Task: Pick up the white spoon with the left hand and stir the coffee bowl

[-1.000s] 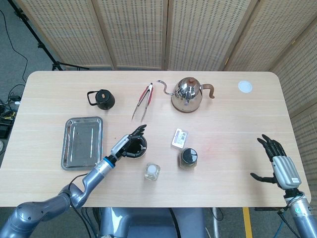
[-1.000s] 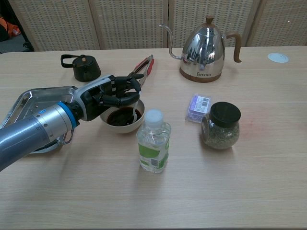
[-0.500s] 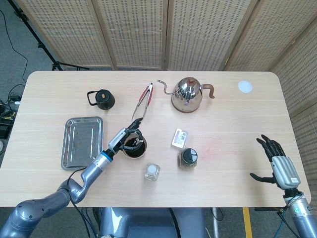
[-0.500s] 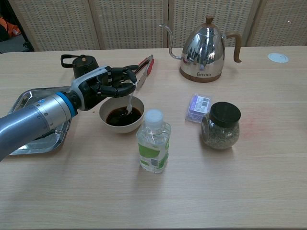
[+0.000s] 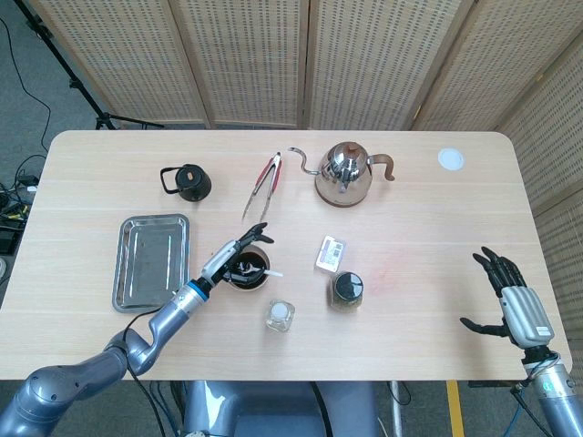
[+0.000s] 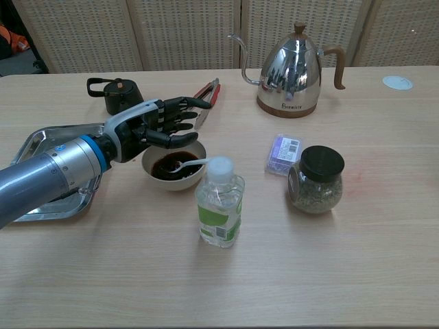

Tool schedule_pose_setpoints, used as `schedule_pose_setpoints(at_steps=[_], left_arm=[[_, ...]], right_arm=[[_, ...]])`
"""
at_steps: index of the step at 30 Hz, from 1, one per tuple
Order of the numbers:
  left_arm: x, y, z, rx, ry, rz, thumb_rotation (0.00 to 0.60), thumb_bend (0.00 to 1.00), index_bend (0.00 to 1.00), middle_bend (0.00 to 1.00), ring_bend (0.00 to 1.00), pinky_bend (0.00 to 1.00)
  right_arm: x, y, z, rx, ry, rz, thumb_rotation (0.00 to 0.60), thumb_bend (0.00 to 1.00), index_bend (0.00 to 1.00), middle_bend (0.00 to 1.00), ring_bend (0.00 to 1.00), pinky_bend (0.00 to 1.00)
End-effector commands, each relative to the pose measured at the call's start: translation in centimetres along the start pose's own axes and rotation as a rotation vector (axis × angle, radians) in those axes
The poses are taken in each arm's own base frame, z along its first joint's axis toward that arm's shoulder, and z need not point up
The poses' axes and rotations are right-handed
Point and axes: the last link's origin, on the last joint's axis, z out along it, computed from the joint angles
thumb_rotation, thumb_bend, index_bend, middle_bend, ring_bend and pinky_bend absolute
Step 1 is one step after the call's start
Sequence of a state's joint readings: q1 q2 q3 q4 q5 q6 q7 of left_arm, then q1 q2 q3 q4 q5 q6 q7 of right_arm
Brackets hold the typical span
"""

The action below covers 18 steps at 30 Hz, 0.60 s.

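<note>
— Head view: white spoon (image 5: 258, 271) lying in the coffee bowl (image 5: 248, 269), handle pointing right over the rim. Left hand (image 5: 231, 252) just left, fingers spread, holding nothing.

— Chest view: same, spoon just below the fingers (image 6: 180, 122). Right hand (image 5: 510, 300) far off, spread.

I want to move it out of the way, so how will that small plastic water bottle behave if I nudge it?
The water bottle stands upright, tall and narrow, so it probably tips rather than slides. It looks like thin clear plastic, likely light and squeezable. The coffee bowl sits close behind it, so a topple that way could cause a spill.
</note>
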<state>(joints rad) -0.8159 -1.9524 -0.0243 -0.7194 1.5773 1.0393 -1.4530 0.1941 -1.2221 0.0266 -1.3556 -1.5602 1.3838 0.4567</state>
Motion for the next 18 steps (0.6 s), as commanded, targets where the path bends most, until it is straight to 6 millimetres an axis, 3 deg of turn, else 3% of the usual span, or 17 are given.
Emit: schedule_pose_setpoints(at_steps=[1, 6, 11, 18], left_arm=[[0.3, 0.7, -0.4, -0.03, -0.002, -0.016, 0.6, 0.23, 0.1, 0.0, 0.0, 0.0], [1.2, 1.9, -1.6, -0.087, 0.011, -0.005, 0.6, 0.21, 0.08, 0.0, 0.0, 0.0], [3.6, 3.3, -4.2, -0.125, 0.047, 0.168, 0.6, 0.22, 0.08, 0.0, 0.0, 0.0], [9.3, 4.5, -11.3, -0.019, 0.227, 0.615, 0.6, 0.32, 0.08, 0.0, 0.0, 0.0]], right_arm=[[0.0, 0.0, 0.0, 0.002, 0.0, 0.0, 0.6, 0.0, 0.0, 0.0, 0.0, 0.0], [0.1, -0.1, -0.1, 0.006, -0.001, 0.002, 0.6, 0.0, 0.0, 0.0, 0.0, 0.0], [0.2, -0.2, -0.2, 0.009, 0.0, 0.003, 0.6, 0.0, 0.0, 0.0, 0.0, 0.0], [0.4, -0.4, -0.4, 0.018, 0.007, 0.004, 0.6, 0.0, 0.0, 0.0, 0.0, 0.0]])
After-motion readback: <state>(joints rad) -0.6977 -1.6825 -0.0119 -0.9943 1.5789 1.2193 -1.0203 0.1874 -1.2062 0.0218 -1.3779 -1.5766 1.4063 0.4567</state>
